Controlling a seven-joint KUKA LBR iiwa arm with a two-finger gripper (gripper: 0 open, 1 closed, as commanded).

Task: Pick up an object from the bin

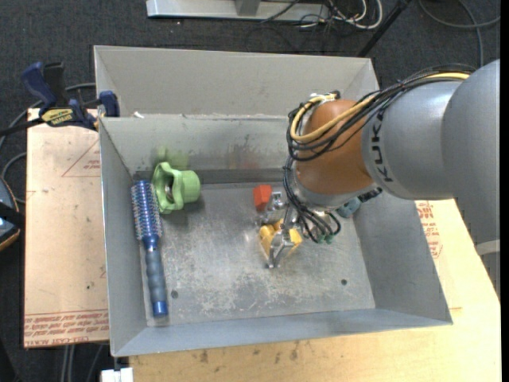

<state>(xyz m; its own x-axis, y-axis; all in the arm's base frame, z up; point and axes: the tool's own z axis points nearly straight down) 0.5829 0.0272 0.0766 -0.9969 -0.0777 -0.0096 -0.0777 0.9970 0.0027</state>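
Jaws low over middle of bin (231,301) floor, at small yellow thing (269,233); opening and grip cannot tell. Orange block (261,196) just behind. Green toy (175,187), blue hairbrush (149,245) well left.

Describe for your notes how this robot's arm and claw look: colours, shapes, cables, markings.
The arm is a thick, rounded silver-grey tube with dark KUKA lettering. A glossy orange-brown dome cover caps its wrist, with yellow and black cables looping over it. Below the cover is a small metallic claw.

Robotics lab: KUKA arm (413,142) over metal bin (238,78), floor cables (338,10).
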